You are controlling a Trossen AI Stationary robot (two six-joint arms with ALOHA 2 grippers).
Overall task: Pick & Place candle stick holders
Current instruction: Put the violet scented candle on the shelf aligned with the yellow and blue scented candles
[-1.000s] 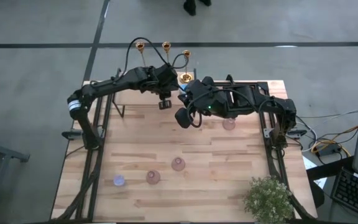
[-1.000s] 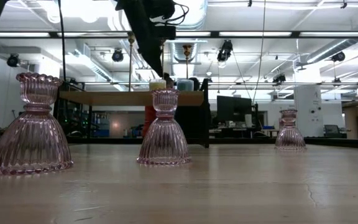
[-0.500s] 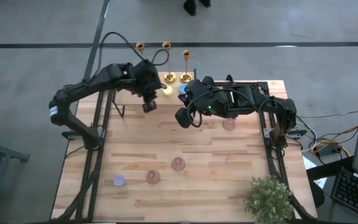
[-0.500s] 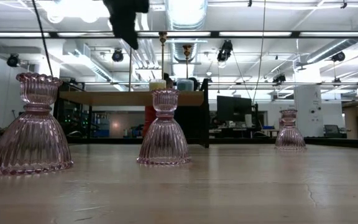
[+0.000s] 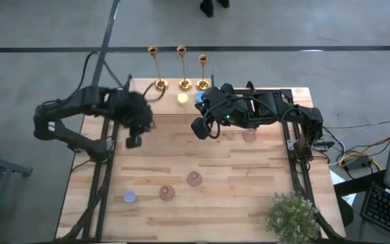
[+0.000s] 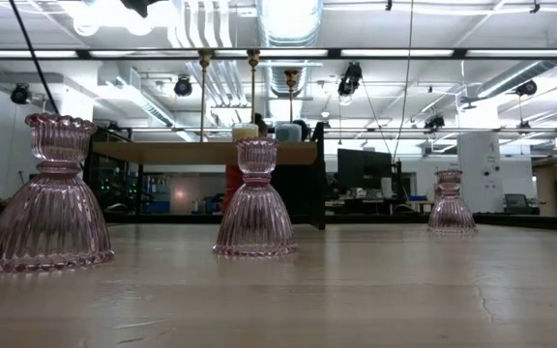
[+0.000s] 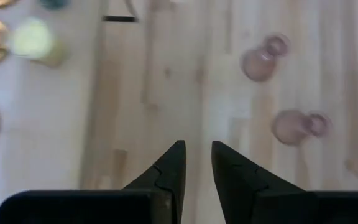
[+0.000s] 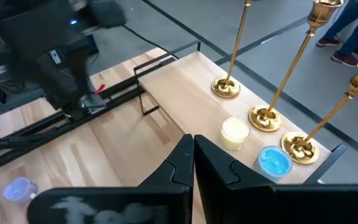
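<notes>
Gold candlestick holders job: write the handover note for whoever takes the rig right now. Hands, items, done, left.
Left hand: over the table's left side, fingers slightly apart, holding nothing.
Right hand: hovering mid-table near the back, shut, empty.
Three shiny gold metal candlestick holders with thin tall stems: upright in a row along the back edge of the wooden table; a small yellow round candle and a blue one sit just in front of them.
Pink ribbed glass holders: on the table, untouched.
Done: all three gold holders appear placed.
Left: cannot tell what, if anything, remains; check.
</notes>
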